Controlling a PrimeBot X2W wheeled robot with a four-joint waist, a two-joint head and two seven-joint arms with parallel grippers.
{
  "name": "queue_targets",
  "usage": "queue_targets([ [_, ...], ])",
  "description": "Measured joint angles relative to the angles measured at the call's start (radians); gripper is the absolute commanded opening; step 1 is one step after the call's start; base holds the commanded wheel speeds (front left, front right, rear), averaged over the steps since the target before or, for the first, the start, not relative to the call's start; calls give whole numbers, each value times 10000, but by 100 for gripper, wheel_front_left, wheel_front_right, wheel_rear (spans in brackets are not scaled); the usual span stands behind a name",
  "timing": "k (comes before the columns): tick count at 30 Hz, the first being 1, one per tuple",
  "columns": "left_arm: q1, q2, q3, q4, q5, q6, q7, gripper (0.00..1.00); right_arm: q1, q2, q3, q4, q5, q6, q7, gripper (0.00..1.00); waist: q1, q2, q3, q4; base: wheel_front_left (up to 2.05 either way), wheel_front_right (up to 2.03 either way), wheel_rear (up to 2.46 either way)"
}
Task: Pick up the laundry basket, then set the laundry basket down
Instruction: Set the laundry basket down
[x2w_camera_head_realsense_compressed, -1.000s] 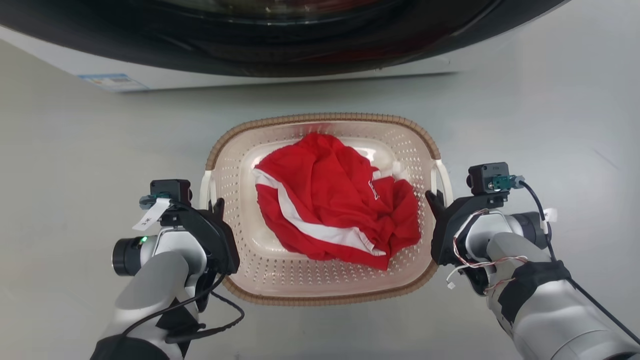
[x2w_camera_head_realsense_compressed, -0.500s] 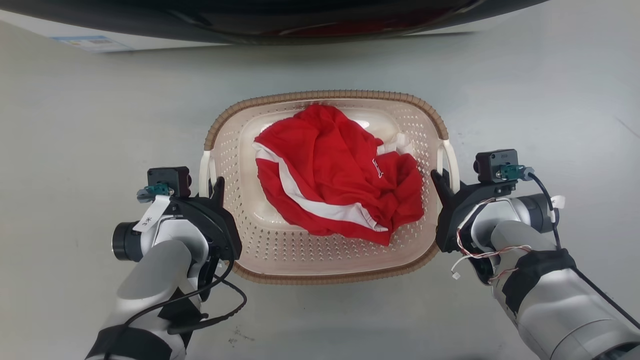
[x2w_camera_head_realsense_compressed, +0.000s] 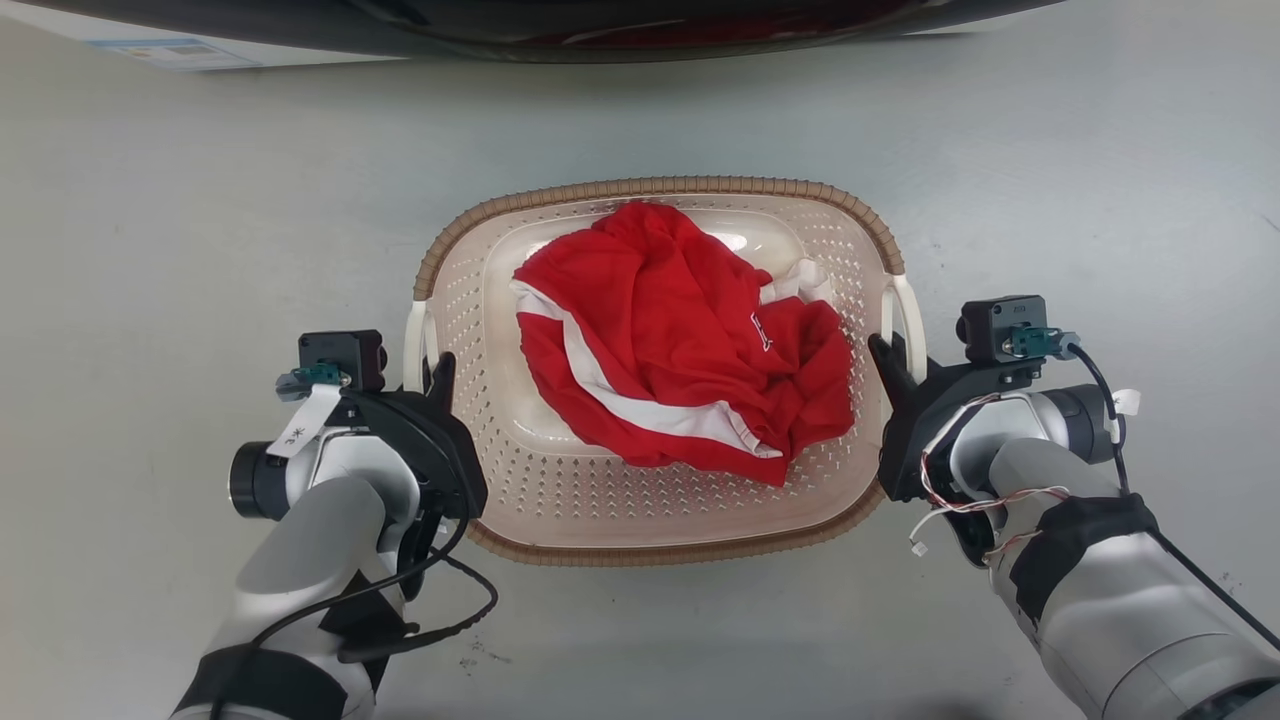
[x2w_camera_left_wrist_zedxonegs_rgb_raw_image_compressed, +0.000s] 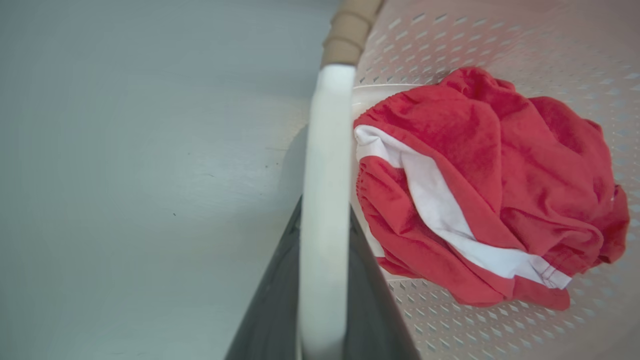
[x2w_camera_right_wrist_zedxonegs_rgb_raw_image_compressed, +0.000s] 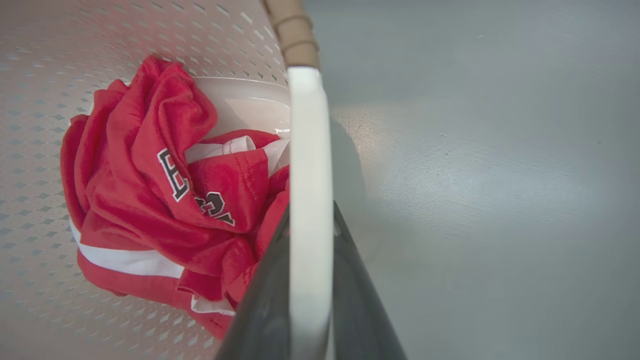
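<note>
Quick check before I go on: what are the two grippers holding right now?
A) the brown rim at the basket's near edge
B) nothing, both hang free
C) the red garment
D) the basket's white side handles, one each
D: each wrist view shows a white handle between that gripper's jaws, the left gripper on the left handle and the right gripper on the right handle of the laundry basket. The red garment lies loose inside.
</note>
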Motion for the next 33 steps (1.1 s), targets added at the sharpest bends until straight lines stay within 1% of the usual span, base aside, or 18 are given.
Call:
queue_targets([
  [6, -24, -17, -35, 23, -119, -86, 173, 0, -106, 2, 29, 94, 27, 44, 4, 0, 0, -1, 33, 8, 0, 0, 0],
  [7, -27, -15, -65, 8, -119, -86, 174, 0, -113, 0, 77, 90, 25, 44, -10, 50, 0, -1, 39, 8, 0, 0, 0],
  [8, -35, -8, -105, -10, -121, -86, 176, 28, -123, -4, 90, 88, 25, 54, -35, 95, 0, -1, 45, 8, 0, 0, 0],
  [9, -49, 2, -125, -31, -148, -90, 242, 100, -135, -8, 100, 86, 25, 73, -79, 100, 0, -1, 50, 8, 0, 0, 0],
  [12, -80, 40, -232, -146, -217, -169, 251, 100, -197, -6, 176, 82, -42, 75, -190, 100, 0, -1, 58, 9, 0, 0, 0],
  [16, -87, 44, -380, -263, -502, -165, 251, 100, -282, -6, 238, 88, -65, 86, -286, 100, 0, -1, 38, 13, 0, 0, 0],
  [22, -89, 44, -491, -293, -619, -150, 245, 100, -310, -4, 251, 167, -63, 88, -460, 100, 0, -1, -75, 18, 0, 0, 0],
  [27, -95, 48, -583, -157, -612, -150, 167, 100, -278, -4, 217, 196, -61, 117, -732, 100, 0, -1, -293, 16, 0, 0, 0],
  [33, -89, 40, -631, 17, -508, -165, -176, 100, 0, -4, 199, 176, -54, 130, -989, 100, -1, -1, -700, 8, 0, 0, 0],
])
